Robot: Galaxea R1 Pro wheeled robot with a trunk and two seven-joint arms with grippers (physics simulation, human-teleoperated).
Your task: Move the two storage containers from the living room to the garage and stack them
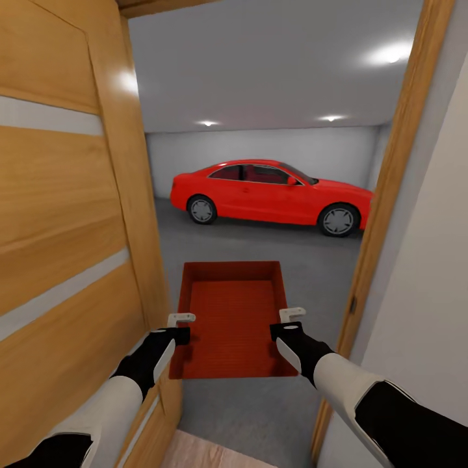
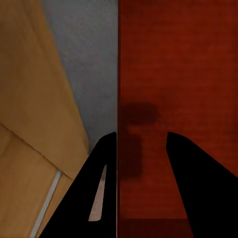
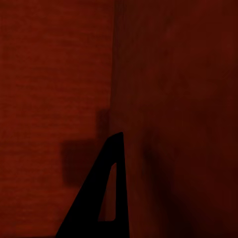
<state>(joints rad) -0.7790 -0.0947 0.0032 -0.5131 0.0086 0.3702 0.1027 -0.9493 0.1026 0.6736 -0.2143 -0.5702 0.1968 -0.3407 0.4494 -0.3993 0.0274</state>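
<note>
Between the wood-panelled door [image 1: 65, 227] on the left and the wooden door frame [image 1: 396, 169] on the right, one storage container [image 1: 234, 312] is seen in the head view, held up over the dark grey floor [image 1: 260, 416] at the threshold of the garage. It is an orange-red rectangular bin with plain walls and a flat bottom, without a lid — nothing is seen inside it. The bottom shows a fine, slightly ribbed texture in the wrist views.

The left gripper [image 1: 181, 320] is placed on the left wall of the container, and the right gripper [image 1: 292, 314] on the right wall. In the left wrist view the two black fingers [image 2: 99, 193] are set on both sides of the thin wall edge, one outside and one inside, narrow around it. In the right wrist view one black finger [image 3: 106, 198] is visible against the red inner wall; the other is not seen, so the closing on the wall cannot be told for sure.

The door is made of warm wood panels with pale grey strips. Behind, a glossy red coupe car [image 1: 270, 195] stands on the matt concrete, before a plain white-grey wall [image 1: 195, 146]. A small piece of light wood-plank flooring [image 1: 208, 455] is seen at the bottom edge of the head view.
</note>
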